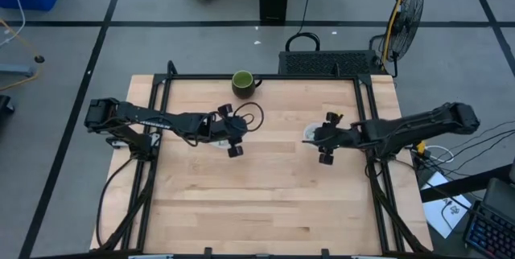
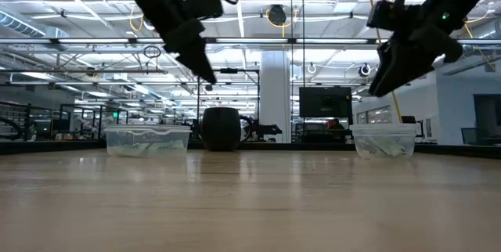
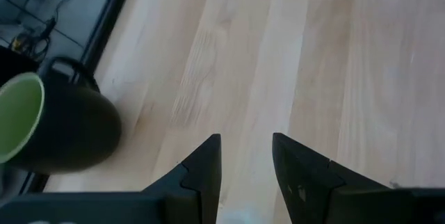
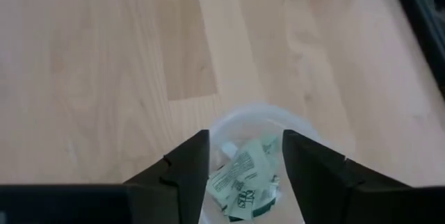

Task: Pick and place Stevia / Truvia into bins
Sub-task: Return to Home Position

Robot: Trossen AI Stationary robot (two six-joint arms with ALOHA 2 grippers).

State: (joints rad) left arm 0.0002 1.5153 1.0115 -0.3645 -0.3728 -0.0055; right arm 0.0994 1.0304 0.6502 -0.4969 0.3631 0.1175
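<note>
Sachets [image 4: 245, 175] in cup [image 4: 259, 108], table [image 1: 265, 195] 2 o'clock; more seem in tub [image 2: 146, 139], 10 o'clock. Right pincer [image 4: 243, 137] open, empty, hovering over cup: low retreat could clip rim, spill contents. Left pincer [image 3: 245, 140] open, empty; swing toward 12 o'clock could knock mug [image 3: 59, 123].

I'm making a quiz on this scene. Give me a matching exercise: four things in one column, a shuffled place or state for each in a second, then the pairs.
1. mug
2. round cup
3. left gripper
4. right gripper

A. holds sachets
B. open, over bare table
C. dark green, by the table's edge
D. open, just above the round cup

Pairs: 1-C, 2-A, 3-B, 4-D
</note>
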